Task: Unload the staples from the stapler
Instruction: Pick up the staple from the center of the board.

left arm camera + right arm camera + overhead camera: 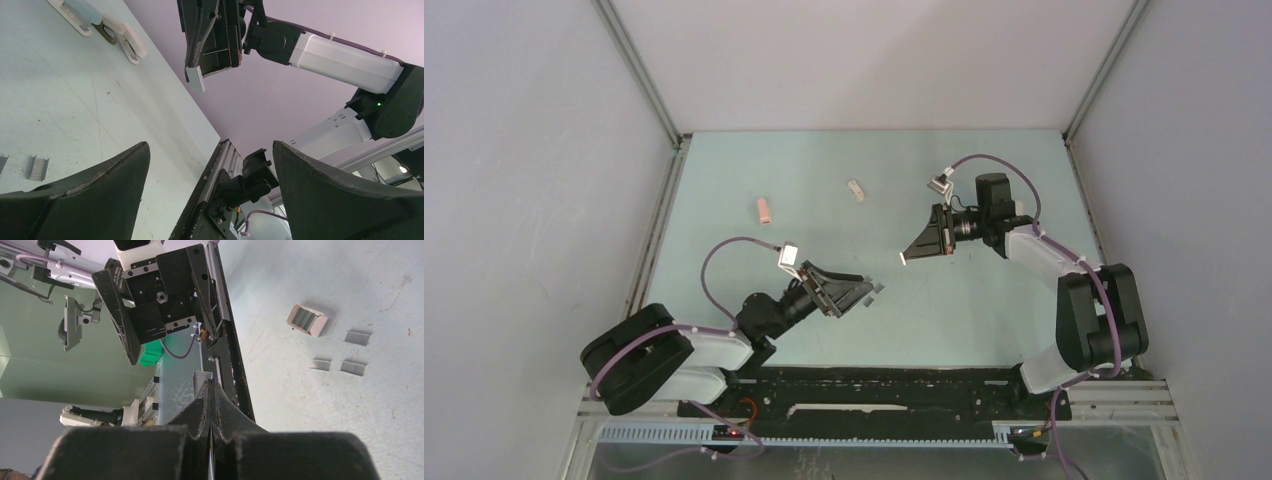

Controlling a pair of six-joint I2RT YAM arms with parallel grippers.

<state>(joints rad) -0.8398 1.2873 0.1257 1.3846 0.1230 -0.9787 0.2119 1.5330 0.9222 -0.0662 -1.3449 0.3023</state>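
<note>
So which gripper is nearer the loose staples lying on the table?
Left. The left gripper sits open right beside the loose staples; the right gripper, shut on a staple strip, hangs apart from them, farther up the table.

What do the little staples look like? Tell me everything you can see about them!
The staples are tiny grey metal strips with fine ribs, like little combs. Three lie flat on the pale table, close together but not touching. A chunkier ribbed piece sits beside them, open side up. One more strip is up off the table, pinched in the tips of the right end effector, which is shut on it.
</note>
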